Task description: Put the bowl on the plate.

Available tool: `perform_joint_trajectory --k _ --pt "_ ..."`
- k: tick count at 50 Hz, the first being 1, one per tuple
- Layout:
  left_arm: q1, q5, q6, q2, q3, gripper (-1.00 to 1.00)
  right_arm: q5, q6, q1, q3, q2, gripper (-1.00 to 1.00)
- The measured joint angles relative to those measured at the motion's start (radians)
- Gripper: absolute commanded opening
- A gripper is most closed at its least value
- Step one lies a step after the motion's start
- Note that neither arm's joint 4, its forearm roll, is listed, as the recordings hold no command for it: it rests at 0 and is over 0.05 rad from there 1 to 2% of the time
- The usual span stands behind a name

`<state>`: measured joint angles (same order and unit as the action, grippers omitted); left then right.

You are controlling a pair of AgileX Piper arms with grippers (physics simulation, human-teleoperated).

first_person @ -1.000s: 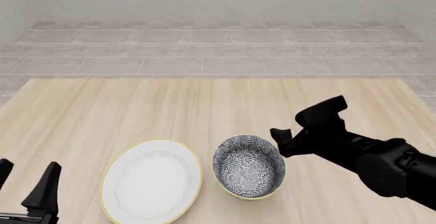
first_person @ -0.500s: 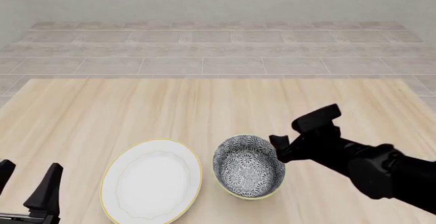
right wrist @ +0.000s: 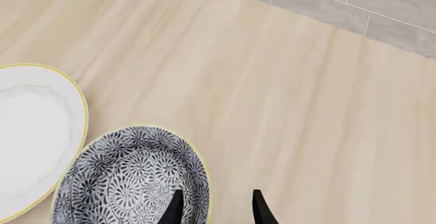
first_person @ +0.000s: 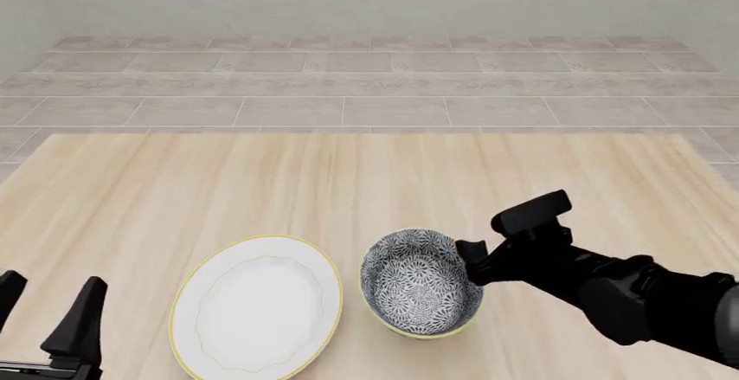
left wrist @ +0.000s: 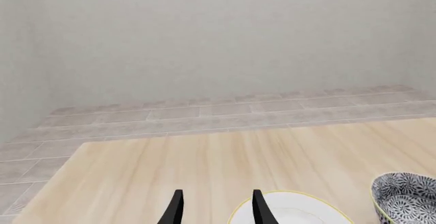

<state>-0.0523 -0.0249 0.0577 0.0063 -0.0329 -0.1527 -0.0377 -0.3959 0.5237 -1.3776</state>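
Right wrist: pincer (right wrist: 214, 208) astride bowl (right wrist: 129, 178) rim.

Matt pale wood-grain table (first_person: 346, 181), smooth glazed bowl (first_person: 421, 283), glossy plate (first_person: 256, 305)

The right pincer (first_person: 472, 259) reaches low from the right, fingers parted; the left pincer (first_person: 41, 315) waits at the near left corner, fingers spread upright.

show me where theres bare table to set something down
Bare wood runs across the table beyond the plate and bowl, and left of the plate. The near middle is crowded: plate, bowl and right gripper sit close together.
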Motion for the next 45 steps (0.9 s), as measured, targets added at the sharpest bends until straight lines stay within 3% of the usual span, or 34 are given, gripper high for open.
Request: perform_joint_trajectory --k 45 --pt "0.003 -0.003 0.003 0.006 -0.004 1.00 -0.107 0.018 0.004 -0.038 -0.108 1.00"
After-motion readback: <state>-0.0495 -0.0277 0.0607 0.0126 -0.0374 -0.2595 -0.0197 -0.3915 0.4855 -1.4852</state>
